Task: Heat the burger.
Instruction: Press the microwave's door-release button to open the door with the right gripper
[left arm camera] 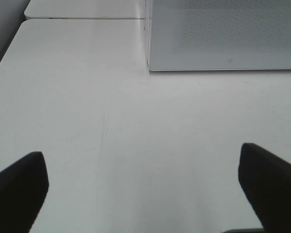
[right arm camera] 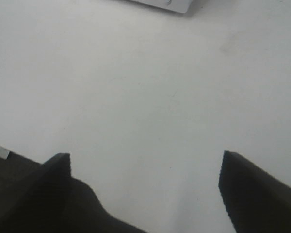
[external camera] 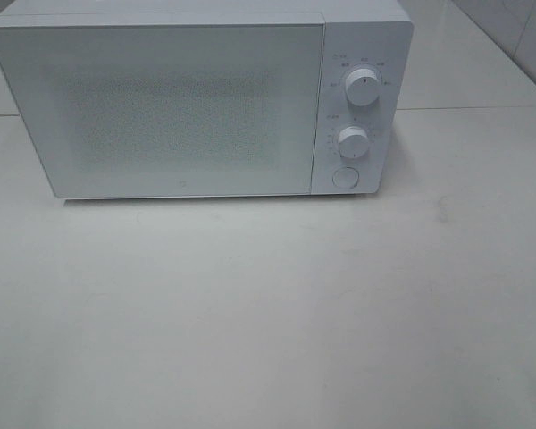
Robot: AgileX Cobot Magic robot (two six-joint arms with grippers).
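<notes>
two dials (external camera: pixel 364 89) (external camera: pixel 353 138), one microwave (external camera: pixel 161 107), left tool (left arm camera: pixel 140 150) and right tool (right arm camera: pixel 144 155) gaping.

A white counter (external camera: pixel 268 313) fills the view, softly and evenly lit, with faint scuffs. A seam (external camera: pixel 473 109) crosses it at 10 and 2 o'clock. Beyond, toward 2 o'clock, stands a pale tiled wall (external camera: pixel 529 40).

The high camera faced down onto the microwave (external camera: pixel 161 107) front and tabletop (external camera: pixel 268 313); the wrist cameras looked low past the left hand (left arm camera: pixel 140 151) and right hand (right arm camera: pixel 145 154), sharing both.
</notes>
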